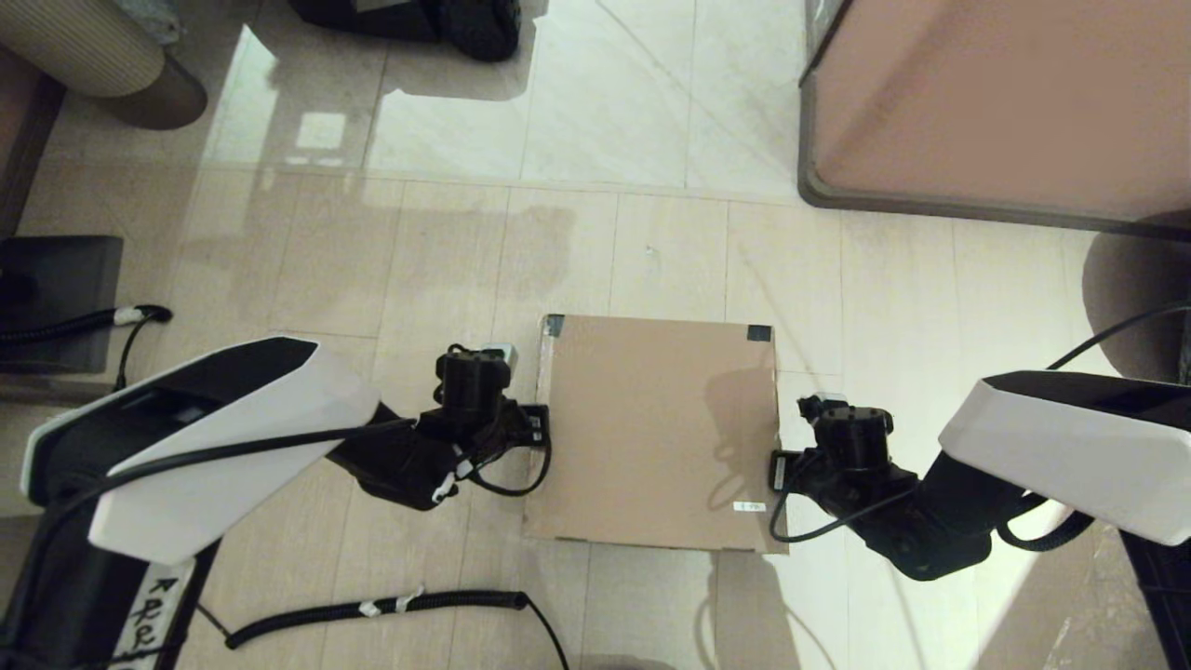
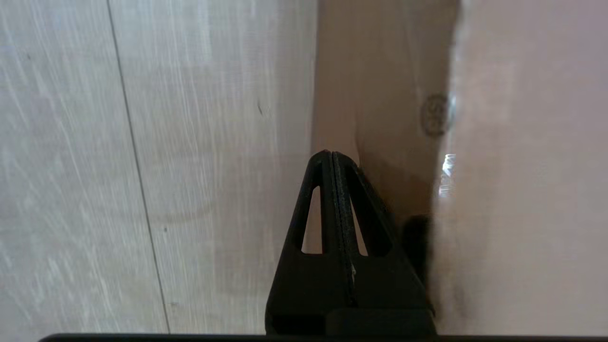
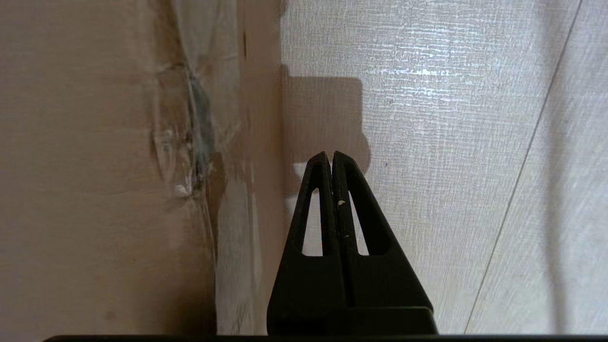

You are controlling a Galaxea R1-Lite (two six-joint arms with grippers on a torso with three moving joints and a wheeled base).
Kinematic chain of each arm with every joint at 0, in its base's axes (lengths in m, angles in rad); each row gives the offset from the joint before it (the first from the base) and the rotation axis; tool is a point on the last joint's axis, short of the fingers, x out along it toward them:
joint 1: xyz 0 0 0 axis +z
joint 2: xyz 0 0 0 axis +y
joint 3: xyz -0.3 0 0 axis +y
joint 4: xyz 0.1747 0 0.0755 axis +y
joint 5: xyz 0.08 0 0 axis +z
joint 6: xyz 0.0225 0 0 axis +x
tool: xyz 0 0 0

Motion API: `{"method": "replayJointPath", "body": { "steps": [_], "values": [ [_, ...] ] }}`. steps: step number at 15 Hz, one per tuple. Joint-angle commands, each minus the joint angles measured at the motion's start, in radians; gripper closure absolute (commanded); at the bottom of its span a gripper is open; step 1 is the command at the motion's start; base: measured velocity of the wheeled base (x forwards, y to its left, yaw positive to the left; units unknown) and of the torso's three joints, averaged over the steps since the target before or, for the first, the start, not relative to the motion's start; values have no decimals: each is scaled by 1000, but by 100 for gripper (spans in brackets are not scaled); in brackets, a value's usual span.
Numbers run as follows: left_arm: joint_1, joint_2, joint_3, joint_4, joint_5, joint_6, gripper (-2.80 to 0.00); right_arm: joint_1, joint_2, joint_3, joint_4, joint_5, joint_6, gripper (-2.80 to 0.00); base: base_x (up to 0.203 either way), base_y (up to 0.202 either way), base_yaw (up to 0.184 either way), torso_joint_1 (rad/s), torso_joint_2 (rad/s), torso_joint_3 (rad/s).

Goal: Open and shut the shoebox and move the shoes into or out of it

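Note:
The brown cardboard shoebox stands on the floor in the middle of the head view, its flap lid down, dark tape on its two far corners and a small white label near its front right. My left gripper is at the box's left edge, shut with nothing in it; in the left wrist view the gripper points down beside the box's side wall. My right gripper is at the box's right edge, also shut and empty, hanging beside the box wall as the right gripper. The shoes are hidden.
A big pinkish-brown cabinet with a dark base stands at the back right. A dark block with a cable lies at the left. A coiled black cable runs along the floor near me. Pale floor tiles surround the box.

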Motion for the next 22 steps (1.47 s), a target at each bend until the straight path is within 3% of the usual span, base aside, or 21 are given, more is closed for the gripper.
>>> {"method": "replayJointPath", "body": {
  "steps": [1,5,9,11,16,22],
  "values": [
    [1,29,-33,-2,1,-1,0,10,28,-53,2,-1,0,0,0,0,0,0,0,0],
    [1,85,-161,53,1,-1,0,10,47,-189,92,4,-1,0,0,0,0,0,0,0],
    [8,128,-370,153,1,-1,0,4,60,-354,201,3,-4,0,0,0,0,0,0,0],
    [30,144,-434,188,4,1,0,-14,26,-357,236,3,-4,0,0,0,0,0,0,0],
    [71,-19,-274,187,32,1,0,-48,-249,-173,245,0,-2,0,0,0,0,0,0,0],
    [141,-323,139,62,59,1,0,-52,-670,174,247,-5,-4,0,0,0,0,0,0,0]
  ]
}}
